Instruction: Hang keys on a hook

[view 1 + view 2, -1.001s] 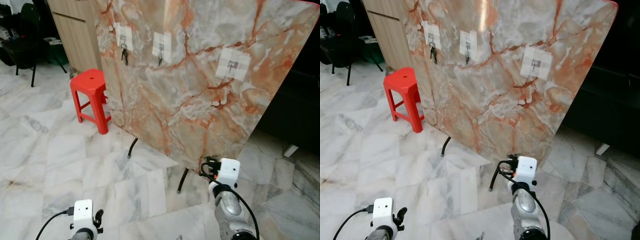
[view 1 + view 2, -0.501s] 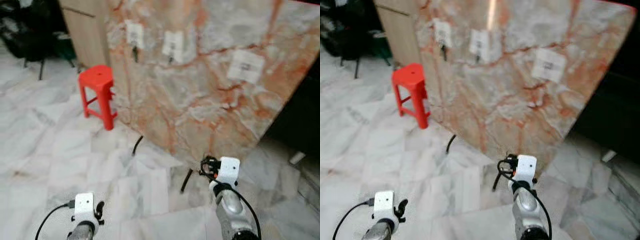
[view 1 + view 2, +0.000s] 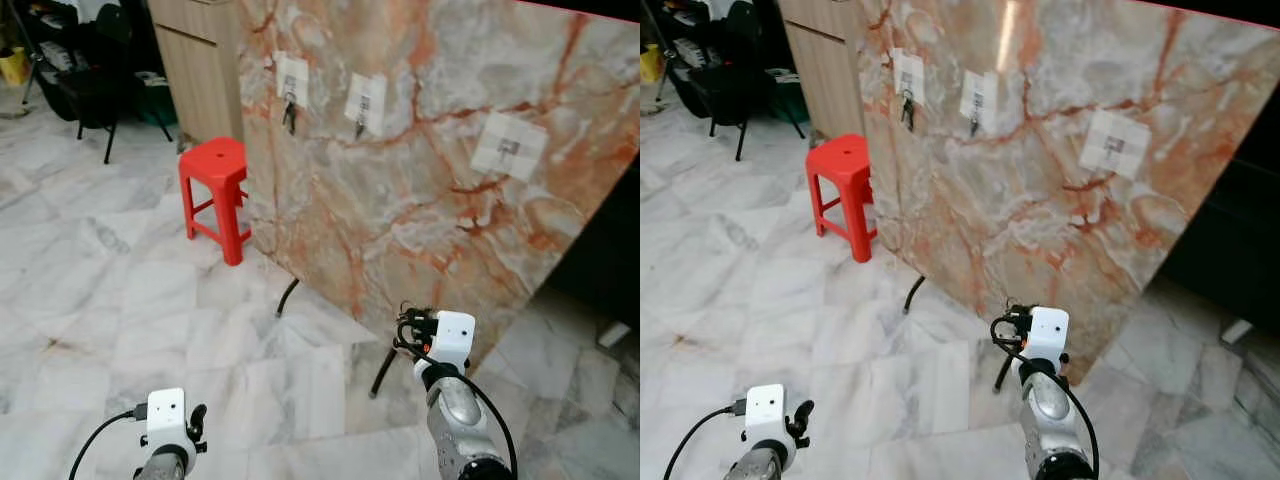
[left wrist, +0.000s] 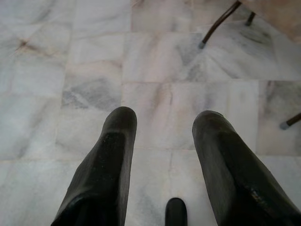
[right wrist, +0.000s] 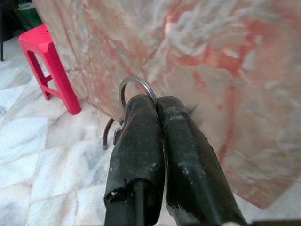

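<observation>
Gripping the key ring between closed fingers, right end effector faced the marble panel; ring left protruding, presumably for hooking. Left end effector open, idle above floor.

The right tool hides all of the keys but the key ring, and the marble board is cut off at top.

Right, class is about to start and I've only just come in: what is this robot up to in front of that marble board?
The robot faces a tilted marble panel carrying three stick-on hooks. Its right gripper is shut on a key ring, held low near the panel's bottom edge. The two hooks on the left already carry keys; the right hook is bare. The left gripper hangs open over the marble floor. A red stool stands beside the panel.
</observation>
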Controlling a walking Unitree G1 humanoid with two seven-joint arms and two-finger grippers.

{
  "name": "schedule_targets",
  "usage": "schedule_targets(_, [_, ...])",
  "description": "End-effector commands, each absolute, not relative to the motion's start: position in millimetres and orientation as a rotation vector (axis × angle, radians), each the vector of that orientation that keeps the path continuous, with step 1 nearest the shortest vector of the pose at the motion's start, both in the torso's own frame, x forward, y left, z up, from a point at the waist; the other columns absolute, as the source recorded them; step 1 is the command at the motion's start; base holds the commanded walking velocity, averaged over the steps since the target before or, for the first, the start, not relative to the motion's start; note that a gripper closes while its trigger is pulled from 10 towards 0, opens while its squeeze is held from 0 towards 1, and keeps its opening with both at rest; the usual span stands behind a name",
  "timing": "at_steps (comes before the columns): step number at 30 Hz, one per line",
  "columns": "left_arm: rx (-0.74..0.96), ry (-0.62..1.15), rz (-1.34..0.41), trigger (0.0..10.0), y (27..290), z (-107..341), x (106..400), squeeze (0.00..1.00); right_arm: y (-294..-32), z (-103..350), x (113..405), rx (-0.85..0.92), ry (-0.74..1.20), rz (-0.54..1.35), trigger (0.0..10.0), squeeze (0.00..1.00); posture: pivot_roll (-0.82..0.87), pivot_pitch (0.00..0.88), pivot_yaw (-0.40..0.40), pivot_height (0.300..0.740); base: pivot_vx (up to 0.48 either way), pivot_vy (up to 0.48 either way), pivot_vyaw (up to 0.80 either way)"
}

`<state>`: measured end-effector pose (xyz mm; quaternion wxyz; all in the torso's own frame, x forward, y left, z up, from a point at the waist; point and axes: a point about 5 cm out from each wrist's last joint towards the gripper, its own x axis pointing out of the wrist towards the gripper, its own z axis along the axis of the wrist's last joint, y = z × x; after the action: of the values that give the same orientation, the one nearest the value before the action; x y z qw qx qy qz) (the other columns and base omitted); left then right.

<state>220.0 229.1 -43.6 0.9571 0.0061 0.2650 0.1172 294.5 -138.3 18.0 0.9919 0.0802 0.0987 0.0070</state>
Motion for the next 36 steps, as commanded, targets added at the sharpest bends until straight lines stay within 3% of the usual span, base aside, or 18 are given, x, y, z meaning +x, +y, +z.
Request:
schedule_targets(1, [0.010, 0.537, 0.231, 10.0, 227.5, -43.4, 220.9, 0.00, -140.5, 24.3, 298.2, 0.167, 0.160, -0.005, 10.0, 0.00, 0.04, 0.000, -0.051, 0.740, 0.285, 0.000, 0.00])
schedule_targets(30, [0.010, 0.529, 0.228, 10.0, 224.4, -43.0, 222.1, 0.00, -140.2, 30.1, 303.2, 0.172, 0.139, -0.004, 10.0, 0.00, 0.04, 0.000, -0.064, 0.740, 0.289, 0.000, -0.05])
schedule_targets(36, [0.002, 0.528, 0.231, 10.0, 223.3, -43.6, 221.4, 0.00, -142.4, 34.0, 305.3, 0.172, 0.119, -0.009, 10.0, 0.00, 0.04, 0.000, -0.068, 0.740, 0.000, 0.000, 0.00])
